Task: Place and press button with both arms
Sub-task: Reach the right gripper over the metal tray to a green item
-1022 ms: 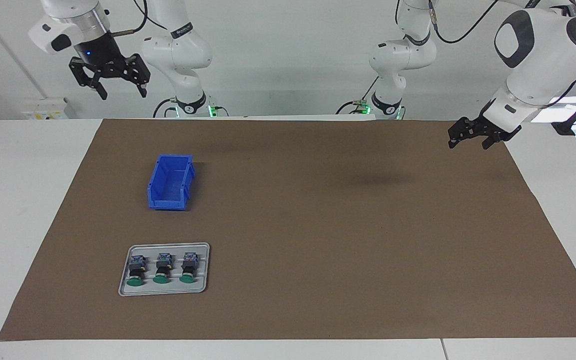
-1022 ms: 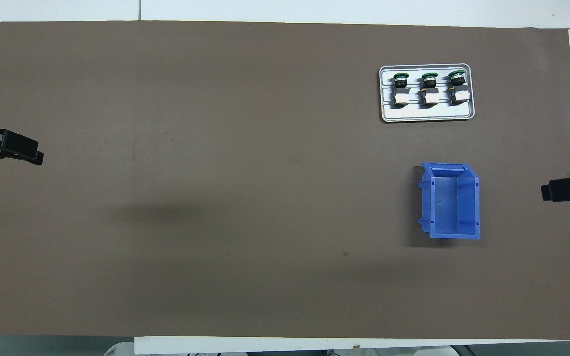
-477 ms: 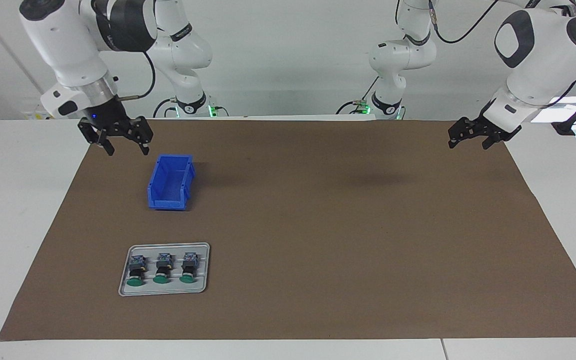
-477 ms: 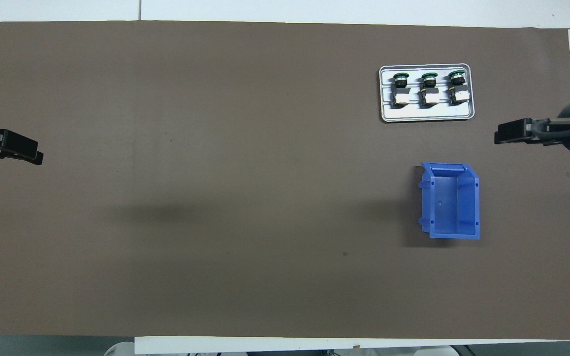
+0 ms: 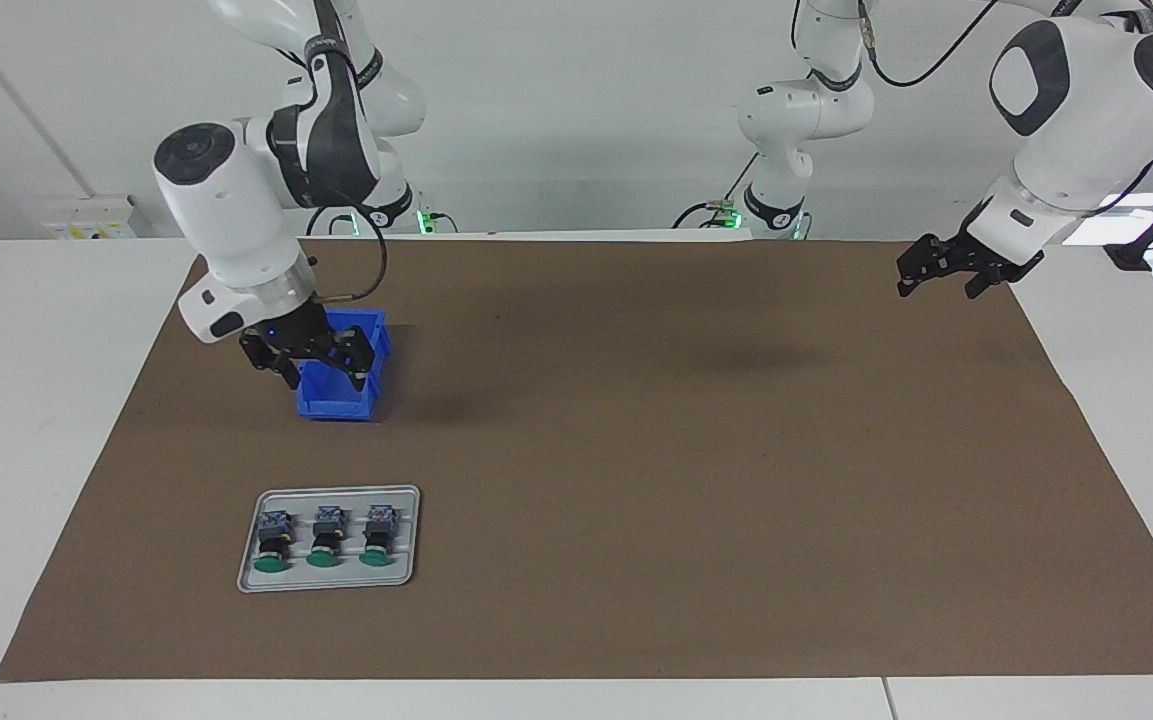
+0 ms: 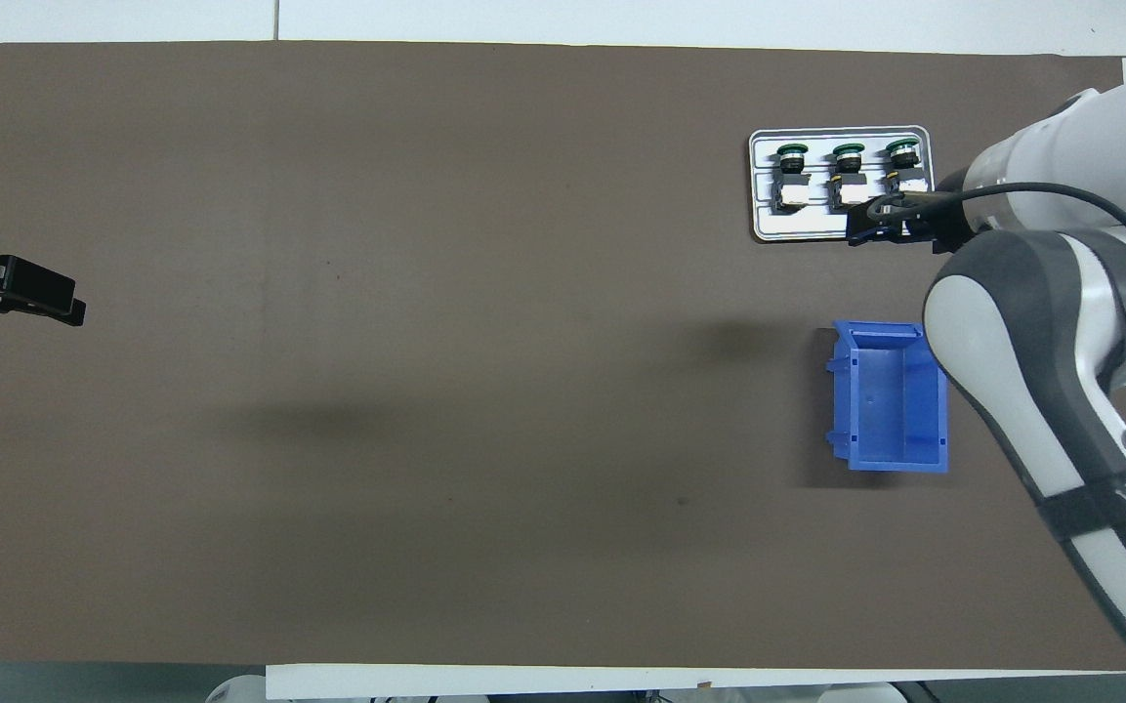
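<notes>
Buttons, three alike, are lying in a row on a grey tray (image 5: pixel 251 560) toward the right arm's end of the table, farther from the robots than the blue bin (image 5: pixel 338 397). Each button (image 5: pixel 320 540) is lying on its side, long axis running toward and away from the robots, green cap pointing away from them. The facing view is showing the right gripper (image 5: pixel 314 362) raised in the air with its fingers spread and nothing between them, bent down from a folded arm; the overhead view is instead showing it overlapping the tray's near edge (image 6: pixel 890 223). The left gripper (image 5: pixel 946 270) is waiting over the brown mat's edge (image 5: pixel 1021 300) at its own end, empty, jaws parted.
</notes>
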Controlling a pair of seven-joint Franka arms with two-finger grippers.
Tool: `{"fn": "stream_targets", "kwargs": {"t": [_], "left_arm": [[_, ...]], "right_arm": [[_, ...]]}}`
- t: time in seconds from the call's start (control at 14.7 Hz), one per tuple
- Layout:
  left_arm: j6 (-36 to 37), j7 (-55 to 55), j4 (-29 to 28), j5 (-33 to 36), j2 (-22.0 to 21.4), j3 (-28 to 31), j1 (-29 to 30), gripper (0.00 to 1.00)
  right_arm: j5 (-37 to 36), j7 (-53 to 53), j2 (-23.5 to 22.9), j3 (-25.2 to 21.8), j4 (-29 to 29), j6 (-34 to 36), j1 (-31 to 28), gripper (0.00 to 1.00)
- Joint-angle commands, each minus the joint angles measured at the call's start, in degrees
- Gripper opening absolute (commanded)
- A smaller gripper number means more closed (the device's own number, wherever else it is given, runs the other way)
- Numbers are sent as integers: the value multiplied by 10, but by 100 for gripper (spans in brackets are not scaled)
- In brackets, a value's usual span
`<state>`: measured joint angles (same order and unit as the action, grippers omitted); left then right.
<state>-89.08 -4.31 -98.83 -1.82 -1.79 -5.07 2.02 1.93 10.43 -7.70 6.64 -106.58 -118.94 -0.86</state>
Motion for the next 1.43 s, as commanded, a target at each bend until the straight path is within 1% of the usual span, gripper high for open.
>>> {"fn": "stream_targets", "kwargs": {"t": [0.0,0.14,0.41,0.55,0.95,1.02,1.09,1.16,1.23,1.29,1.36], "left_arm": [[-2,-7,-13,5,-14,-3,6,100],[-2,-7,-13,5,-14,-3,6,100],[-2,-7,-13,5,-14,-3,6,100],[-1,-7,-13,5,-14,-3,6,100],[-1,-7,-13,5,-14,-3,6,100],[-2,-7,-13,5,-14,-3,6,100],[-2,-7,-13,5,-14,-3,6,100],[-2,-7,-13,5,-14,-3,6,100],[-1,-7,-13,5,-14,-3,6,100],[-1,-7,-13,5,-14,-3,6,100],[-1,-7,-13,5,-14,-3,6,100]], "right_arm": [[-6,-35,-32,7,4,-23,-7,93],[-16,-62,-54,6,5,-55,-13,93],[-20,-67,-105,6,12,-130,-7,93],[-46,-67,-132,6,16,-181,-7,93],[-57,-67,-172,7,55,-197,-4,91],[-57,-67,-174,7,66,-184,3,91],[-55,-67,-177,7,80,-148,2,91],[-49,-66,-186,14,102,-93,-1,91],[-48,-65,-198,21,146,-25,-3,91],[-48,-64,-205,22,173,17,-4,90],[-48,-64,-209,23,180,24,-5,90]]}}
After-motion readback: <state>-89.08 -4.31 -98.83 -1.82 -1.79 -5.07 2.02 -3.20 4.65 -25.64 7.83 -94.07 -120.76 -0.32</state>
